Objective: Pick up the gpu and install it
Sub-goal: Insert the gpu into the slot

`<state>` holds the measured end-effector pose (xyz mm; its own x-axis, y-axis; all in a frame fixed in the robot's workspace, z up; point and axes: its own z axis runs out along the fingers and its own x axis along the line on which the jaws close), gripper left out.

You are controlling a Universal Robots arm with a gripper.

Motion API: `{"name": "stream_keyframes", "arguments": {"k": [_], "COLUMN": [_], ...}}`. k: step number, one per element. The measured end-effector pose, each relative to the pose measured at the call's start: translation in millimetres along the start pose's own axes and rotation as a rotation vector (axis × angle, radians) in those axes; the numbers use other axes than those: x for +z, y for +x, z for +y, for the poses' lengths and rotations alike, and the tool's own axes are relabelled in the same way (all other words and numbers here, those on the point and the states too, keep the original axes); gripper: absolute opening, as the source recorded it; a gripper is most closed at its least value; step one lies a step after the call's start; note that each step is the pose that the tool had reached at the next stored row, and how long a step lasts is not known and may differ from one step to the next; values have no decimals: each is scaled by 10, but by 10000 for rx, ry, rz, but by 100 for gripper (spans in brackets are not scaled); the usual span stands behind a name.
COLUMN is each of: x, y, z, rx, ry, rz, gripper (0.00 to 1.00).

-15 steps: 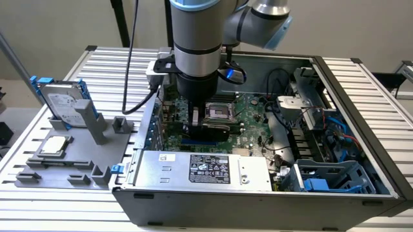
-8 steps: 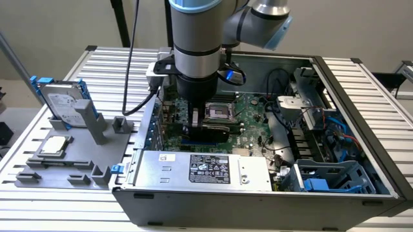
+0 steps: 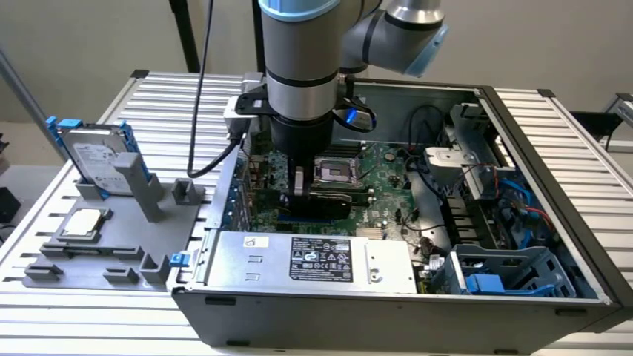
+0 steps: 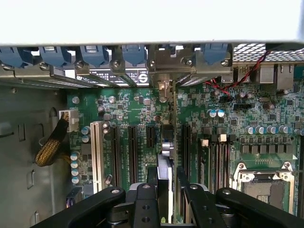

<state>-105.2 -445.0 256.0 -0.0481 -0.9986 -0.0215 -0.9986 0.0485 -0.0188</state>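
Observation:
My gripper (image 3: 299, 194) is down inside the open computer case (image 3: 554, 148), over the green motherboard (image 3: 390, 174). It is shut on the gpu (image 3: 327, 204), a thin dark card held on edge. In the wrist view the gpu (image 4: 167, 147) runs edge-on between my black fingers (image 4: 142, 202), and the gripper (image 4: 166, 192) clamps it from both sides. The card's silver bracket (image 4: 164, 64) is at the case's rear slot wall. The card stands over the expansion slots (image 4: 133, 147), close to the board; whether it is seated I cannot tell.
A silver hard drive with blue rails (image 3: 99, 156) and a small square CPU chip (image 3: 84, 222) rest on a grey fixture (image 3: 118, 256) at the exterior view's left. The power supply (image 3: 307, 259), CPU socket (image 3: 336, 172), cables (image 3: 435, 222) and blue drive bay (image 3: 505, 274) crowd the case.

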Motion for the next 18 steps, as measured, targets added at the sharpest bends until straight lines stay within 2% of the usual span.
{"name": "stream_keyframes", "arguments": {"k": [6, 18], "x": [-2, -5], "y": [-13, -19], "z": [2, 17], "rx": [1, -1], "ry": [-3, -17], "rz": [-9, 21], "gripper": [27, 27]}}
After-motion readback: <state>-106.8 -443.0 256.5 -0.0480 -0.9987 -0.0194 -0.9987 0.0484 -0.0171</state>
